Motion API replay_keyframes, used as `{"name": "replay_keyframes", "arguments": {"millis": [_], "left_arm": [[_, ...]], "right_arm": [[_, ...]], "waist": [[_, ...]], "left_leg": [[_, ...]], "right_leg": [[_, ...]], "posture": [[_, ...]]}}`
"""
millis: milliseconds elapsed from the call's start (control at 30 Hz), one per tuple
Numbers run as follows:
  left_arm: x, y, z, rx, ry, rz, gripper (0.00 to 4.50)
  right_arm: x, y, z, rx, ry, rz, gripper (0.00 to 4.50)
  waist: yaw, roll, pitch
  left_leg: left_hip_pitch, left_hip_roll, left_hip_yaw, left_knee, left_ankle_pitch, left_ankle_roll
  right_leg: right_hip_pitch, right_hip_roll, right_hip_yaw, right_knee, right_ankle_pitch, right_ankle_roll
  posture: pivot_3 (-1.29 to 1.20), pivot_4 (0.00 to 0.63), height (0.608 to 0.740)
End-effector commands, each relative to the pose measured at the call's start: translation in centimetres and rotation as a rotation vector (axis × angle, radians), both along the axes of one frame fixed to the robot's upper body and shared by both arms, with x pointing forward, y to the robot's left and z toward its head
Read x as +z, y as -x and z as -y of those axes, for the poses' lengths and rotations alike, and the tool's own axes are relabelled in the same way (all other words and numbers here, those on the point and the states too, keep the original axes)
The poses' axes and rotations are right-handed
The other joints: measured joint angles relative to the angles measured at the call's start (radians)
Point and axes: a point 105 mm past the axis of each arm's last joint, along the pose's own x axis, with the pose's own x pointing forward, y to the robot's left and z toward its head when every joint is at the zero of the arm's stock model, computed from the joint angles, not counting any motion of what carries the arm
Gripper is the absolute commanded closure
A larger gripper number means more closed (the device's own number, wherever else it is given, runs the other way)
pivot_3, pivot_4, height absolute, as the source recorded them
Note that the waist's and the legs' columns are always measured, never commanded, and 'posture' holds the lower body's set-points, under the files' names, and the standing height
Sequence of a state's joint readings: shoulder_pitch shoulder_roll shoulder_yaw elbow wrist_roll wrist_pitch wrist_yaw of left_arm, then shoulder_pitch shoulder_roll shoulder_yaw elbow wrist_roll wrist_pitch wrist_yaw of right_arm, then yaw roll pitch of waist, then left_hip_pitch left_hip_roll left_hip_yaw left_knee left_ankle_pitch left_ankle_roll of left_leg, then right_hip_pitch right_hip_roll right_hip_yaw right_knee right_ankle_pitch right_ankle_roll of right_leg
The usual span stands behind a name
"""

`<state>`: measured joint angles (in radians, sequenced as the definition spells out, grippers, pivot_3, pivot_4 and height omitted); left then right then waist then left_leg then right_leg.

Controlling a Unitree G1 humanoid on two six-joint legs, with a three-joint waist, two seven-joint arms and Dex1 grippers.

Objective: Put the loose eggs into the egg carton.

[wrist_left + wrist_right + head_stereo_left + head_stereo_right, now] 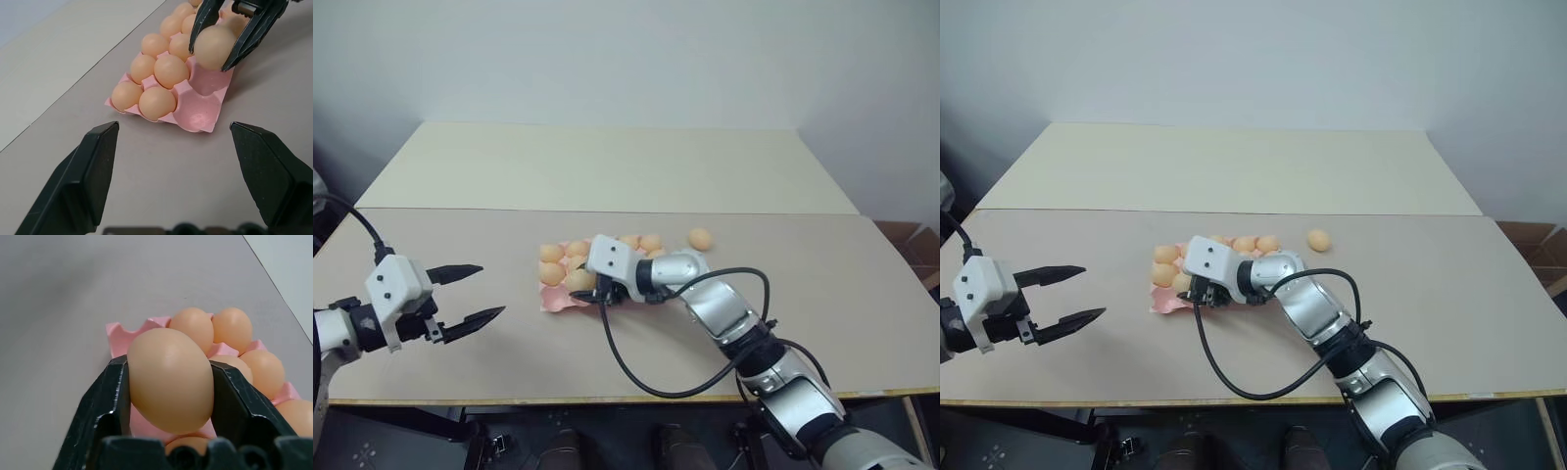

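The left gripper [478, 293] is hovering over the near table [460, 362], its two black fingers spread wide with nothing between them, pointing toward the egg carton [195, 115] just ahead of its tips. The right gripper [230, 41] is reaching in from the right side of that carton, its arm bent across the table edge, and its two fingers are pinching one egg [171, 379] just above the carton's empty near-side cups. Below and beyond this held egg, the pink carton is holding at least eight eggs [157, 103] in its cups, in two filled rows, while at least two cups nearest the right gripper are standing empty. Farther off, behind the right gripper's wrist, one loose egg [701, 238] is lying alone on the table, apart from the carton
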<state>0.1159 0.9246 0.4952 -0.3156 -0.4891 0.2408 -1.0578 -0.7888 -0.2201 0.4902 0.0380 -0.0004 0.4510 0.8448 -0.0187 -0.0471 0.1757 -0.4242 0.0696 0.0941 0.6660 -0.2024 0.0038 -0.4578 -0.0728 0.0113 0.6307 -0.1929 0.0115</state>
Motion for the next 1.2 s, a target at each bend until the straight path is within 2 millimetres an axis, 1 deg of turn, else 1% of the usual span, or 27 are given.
{"name": "replay_keyframes", "arguments": {"millis": [33,100,133,200,300,367,500,600,700,833,867,900,967,1033,1100,1200], "left_arm": [[1.2,0.1,0.1,0.003,-0.007,0.056,0.58],[1.2,0.1,0.1,0.004,-0.006,0.056,0.58],[1.2,0.1,0.1,0.004,-0.007,0.057,0.58],[1.3,0.1,0.0,0.005,-0.007,0.058,0.58],[1.3,0.1,0.1,0.003,-0.008,0.063,0.58],[1.5,0.1,0.2,-0.003,-0.008,0.068,0.58],[1.6,0.0,0.3,-0.012,-0.006,0.072,0.58],[1.5,-0.3,0.5,-0.020,-0.002,0.073,0.58],[1.6,-0.5,0.6,-0.028,0.000,0.076,0.58],[2.0,-0.7,0.5,-0.044,0.009,0.088,0.58],[2.0,-0.8,0.6,-0.049,0.013,0.092,0.58],[2.2,-0.9,0.6,-0.054,0.019,0.097,0.58],[2.7,-1.2,0.9,-0.072,0.039,0.114,0.58],[3.1,-1.4,1.1,-0.091,0.057,0.130,0.58],[3.2,-1.6,1.0,-0.086,0.054,0.138,0.58],[3.1,-2.0,0.4,-0.064,0.035,0.134,0.58]], "right_arm": [[1.9,0.0,-0.4,0.031,-0.031,0.083,0.89],[2.0,-0.1,-0.4,0.032,-0.033,0.093,0.28],[2.0,-0.1,-0.4,0.032,-0.031,0.097,0.06],[2.1,-0.1,-0.2,0.032,-0.026,0.115,0.06],[2.9,-0.2,0.7,0.013,-0.036,0.132,0.06],[3.9,0.0,2.1,-0.005,-0.047,0.145,0.06],[5.1,0.5,4.8,-0.036,-0.055,0.152,0.06],[5.6,0.6,9.0,-0.109,-0.047,0.130,0.06],[5.5,0.8,13.2,-0.188,-0.005,0.104,0.06],[5.5,1.1,17.7,-0.306,0.041,0.078,0.06],[5.5,1.2,18.4,-0.328,0.049,0.074,0.06],[5.5,1.2,19.4,-0.368,0.056,0.070,0.06],[5.2,1.0,22.2,-0.502,0.068,0.045,0.06],[5.0,1.2,24.0,-0.586,0.074,0.029,0.06],[5.2,1.8,25.2,-0.639,0.063,0.028,0.06],[5.2,2.6,26.1,-0.697,0.057,0.034,0.06]], "waist": [[0.000,0.000,0.000],[0.001,0.000,0.000],[0.000,0.000,0.000],[0.000,0.000,0.000],[0.001,0.000,0.000],[0.002,0.000,0.000],[0.006,0.000,0.000],[0.008,0.000,0.000],[0.012,0.000,0.000],[0.006,0.000,0.000],[0.006,0.000,0.000],[0.003,0.000,0.000],[0.005,0.000,0.000],[0.007,0.000,0.000],[0.007,0.000,0.000],[0.005,0.000,0.000]], "left_leg": [[0.000,0.000,0.000,0.000,0.000,0.000],[0.000,0.000,0.000,0.000,0.000,0.000],[0.000,0.000,0.000,0.000,0.000,0.000],[0.000,0.000,0.000,0.000,0.000,0.000],[0.000,0.000,0.000,0.000,0.000,0.000],[0.000,0.000,0.000,0.000,0.000,0.000],[-0.001,0.000,0.000,-0.001,0.000,0.000],[-0.001,0.000,0.000,-0.001,0.000,0.000],[0.000,-0.001,0.000,-0.001,0.000,0.000],[0.000,-0.001,0.000,-0.001,0.000,0.000],[0.000,-0.001,0.000,-0.001,0.000,0.000],[0.000,-0.001,0.000,-0.002,0.000,0.000],[0.001,-0.001,0.001,-0.002,0.000,0.000],[0.001,-0.001,0.000,-0.002,0.000,0.000],[0.000,-0.001,0.000,-0.002,0.000,0.000],[0.000,-0.002,0.000,-0.002,0.000,0.000]], "right_leg": [[0.000,0.000,0.000,0.000,0.000,0.000],[0.000,0.000,0.000,0.000,0.000,0.000],[0.000,0.000,0.000,0.000,0.000,0.000],[0.000,0.000,0.000,0.000,0.000,0.000],[0.000,0.000,0.000,0.000,0.000,0.000],[0.000,0.000,0.000,0.000,0.000,0.000],[0.000,-0.001,0.000,-0.001,0.000,0.000],[0.000,-0.001,-0.001,-0.001,0.000,0.000],[0.000,-0.002,-0.001,-0.002,-0.001,0.000],[0.000,-0.001,0.000,-0.002,-0.003,0.004],[0.000,-0.001,0.000,-0.002,-0.004,0.004],[0.000,-0.001,0.000,-0.002,-0.004,0.005],[0.000,-0.001,0.001,-0.002,-0.004,0.005],[0.000,-0.001,0.001,-0.002,-0.004,0.005],[0.001,-0.001,0.001,-0.002,-0.004,0.005],[0.001,-0.001,0.002,-0.002,-0.004,0.005]], "posture": [[0.00,0.150,0.740],[0.00,0.150,0.740],[0.00,0.150,0.740],[0.00,0.150,0.740],[0.00,0.150,0.740],[0.00,0.150,0.740],[0.00,0.150,0.740],[0.00,0.150,0.740],[0.00,0.150,0.740],[0.00,0.150,0.740],[0.00,0.150,0.740],[0.00,0.150,0.740],[0.00,0.150,0.740],[0.00,0.150,0.740],[0.00,0.150,0.740],[0.00,0.150,0.740]]}}
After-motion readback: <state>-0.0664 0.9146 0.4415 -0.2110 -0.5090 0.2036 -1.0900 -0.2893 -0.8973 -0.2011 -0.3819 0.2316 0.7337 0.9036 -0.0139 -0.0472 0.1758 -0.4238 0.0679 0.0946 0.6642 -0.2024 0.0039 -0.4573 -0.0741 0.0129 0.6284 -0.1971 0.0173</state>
